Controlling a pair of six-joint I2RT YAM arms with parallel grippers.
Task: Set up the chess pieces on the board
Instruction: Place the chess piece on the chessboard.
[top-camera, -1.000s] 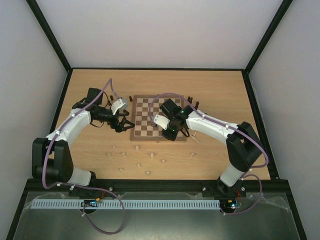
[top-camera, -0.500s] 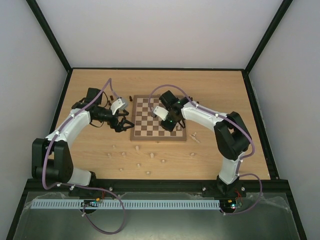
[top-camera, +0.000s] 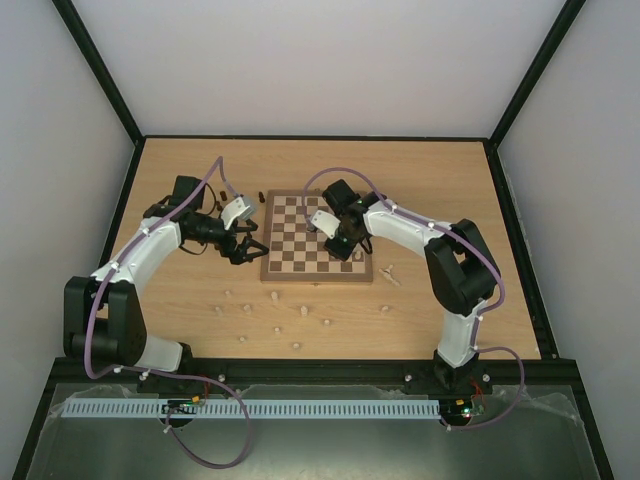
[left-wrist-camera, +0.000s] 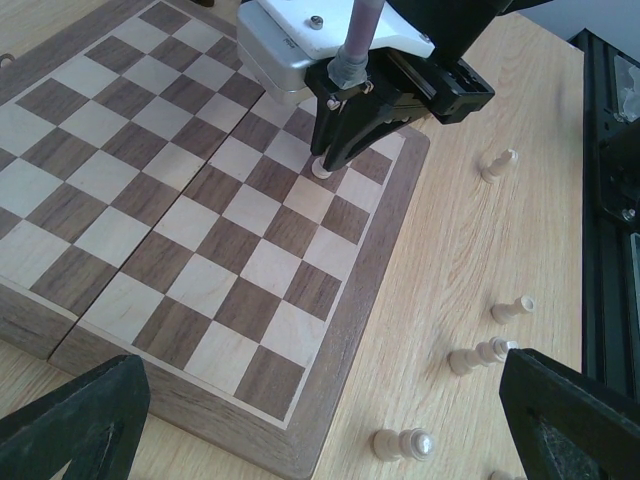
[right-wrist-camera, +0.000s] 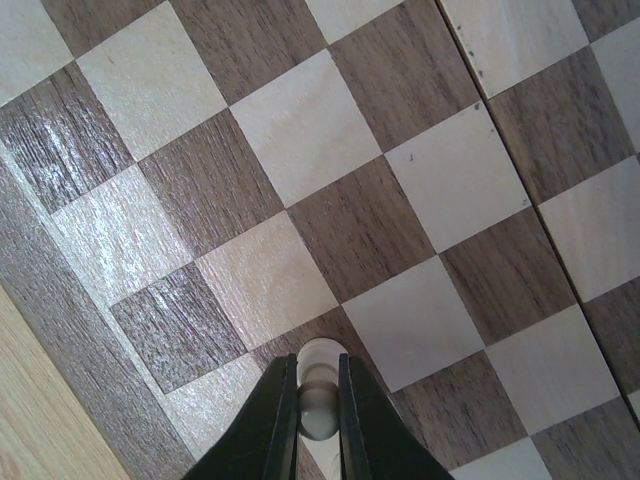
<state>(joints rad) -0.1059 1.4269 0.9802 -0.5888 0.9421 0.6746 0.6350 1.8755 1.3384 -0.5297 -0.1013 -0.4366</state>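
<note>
We have the right gripper pinched shut on a single pale chess piece, its fingers pointing down at the board. From above, that grip sits toward 5 o'clock from the board's centre, close to the near right corner and just inside the brown rim. The piece's base is over a dark brown square; we cannot tell whether it touches the wood.

Our left gripper hangs with its jaws spread wide and nothing between them, just off the board's left edge at about 9 o'clock.

More pale pieces lie scattered on the tabletop between 6 and 7 o'clock from the board, well apart from each other. A few dark pieces stand by the far rim at 11 and 1 o'clock.
</note>
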